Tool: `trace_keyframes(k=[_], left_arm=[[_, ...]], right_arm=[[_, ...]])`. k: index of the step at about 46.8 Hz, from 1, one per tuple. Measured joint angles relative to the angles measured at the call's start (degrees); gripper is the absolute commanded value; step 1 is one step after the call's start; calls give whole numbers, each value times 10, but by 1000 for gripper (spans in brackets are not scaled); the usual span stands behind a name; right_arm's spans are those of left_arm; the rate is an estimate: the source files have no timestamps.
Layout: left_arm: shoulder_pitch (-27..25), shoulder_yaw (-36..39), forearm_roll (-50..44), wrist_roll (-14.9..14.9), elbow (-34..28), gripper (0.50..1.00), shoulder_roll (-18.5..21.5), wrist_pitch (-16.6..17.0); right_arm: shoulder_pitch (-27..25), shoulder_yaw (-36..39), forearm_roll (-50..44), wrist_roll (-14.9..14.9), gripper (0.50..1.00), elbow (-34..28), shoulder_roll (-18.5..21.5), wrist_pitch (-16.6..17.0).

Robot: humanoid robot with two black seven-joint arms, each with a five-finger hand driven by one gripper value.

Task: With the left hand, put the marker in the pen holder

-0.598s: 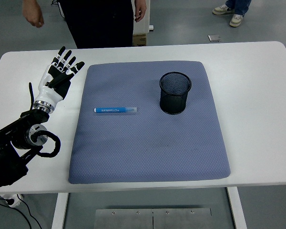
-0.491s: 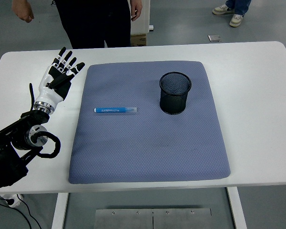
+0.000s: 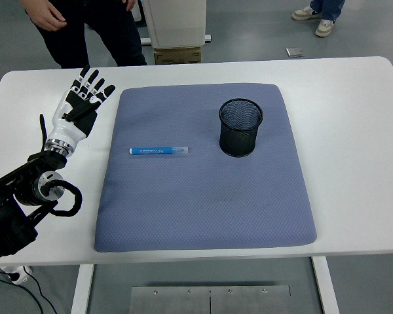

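Nothing is picked up yet, so the job looks like it is at its very first step. The left hand hangs over the white table, just off the left edge of the blue mat. Its fingers are spread apart and hold nothing. The blue marker lies flat on the mat, pointing left and right, well apart from the hand. The black mesh pen holder stands upright on the mat, to the right of the marker and a bit farther back. It looks empty. The right arm is not in the picture. A person stands behind the table. Next, I think the hand must go right and toward the near edge, come down over the marker, and close on it.
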Motion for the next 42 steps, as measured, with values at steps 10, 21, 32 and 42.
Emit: trace_keyframes(k=[10, 21, 32, 42], left_arm=[[-12, 0, -5, 0, 0, 1000, -8, 14], [-69, 8, 5, 5, 1, 1000, -9, 55], [-121, 60, 108, 79, 0, 1000, -8, 87], [-236, 107, 97, 79, -8, 1000, -4, 79]], right_arm=[[0, 0, 0, 0, 1000, 0, 0, 0], [0, 0, 0, 0, 1000, 0, 0, 0], [0, 0, 0, 0, 1000, 0, 0, 0], [0, 0, 0, 0, 1000, 0, 0, 0]])
